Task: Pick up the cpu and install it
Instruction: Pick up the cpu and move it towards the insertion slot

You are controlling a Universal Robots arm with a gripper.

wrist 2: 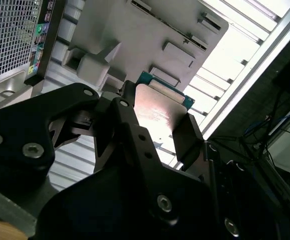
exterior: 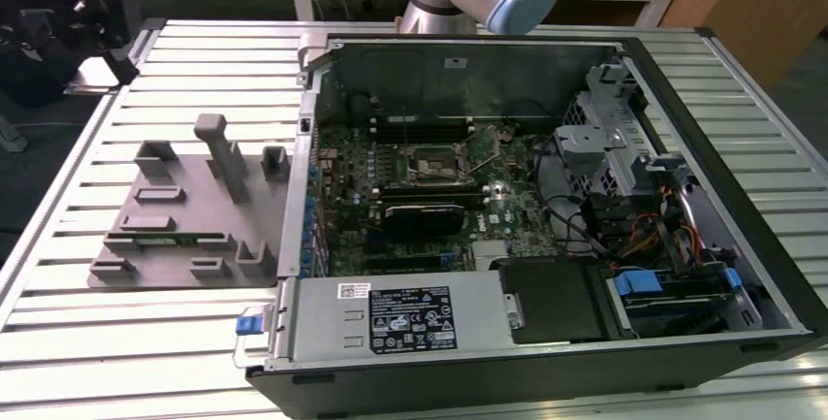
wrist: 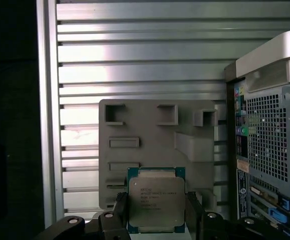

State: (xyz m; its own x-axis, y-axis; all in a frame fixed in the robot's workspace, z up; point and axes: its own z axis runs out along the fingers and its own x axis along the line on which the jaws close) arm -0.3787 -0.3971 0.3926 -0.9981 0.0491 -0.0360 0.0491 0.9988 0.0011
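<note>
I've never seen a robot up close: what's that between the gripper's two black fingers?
The cpu, a silvery square chip with a green edge, held by its sides in the gripper, as the first wrist view shows.

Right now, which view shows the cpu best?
The first wrist view: the cpu faces the camera, silvery top plain, flanked by the end effector. The second wrist view shows it slanted, under glare, partly behind the fingers.

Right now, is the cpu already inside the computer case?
No, in the first wrist view the fingers clamp the cpu outside the computer case, in front of the grey tray.
</note>
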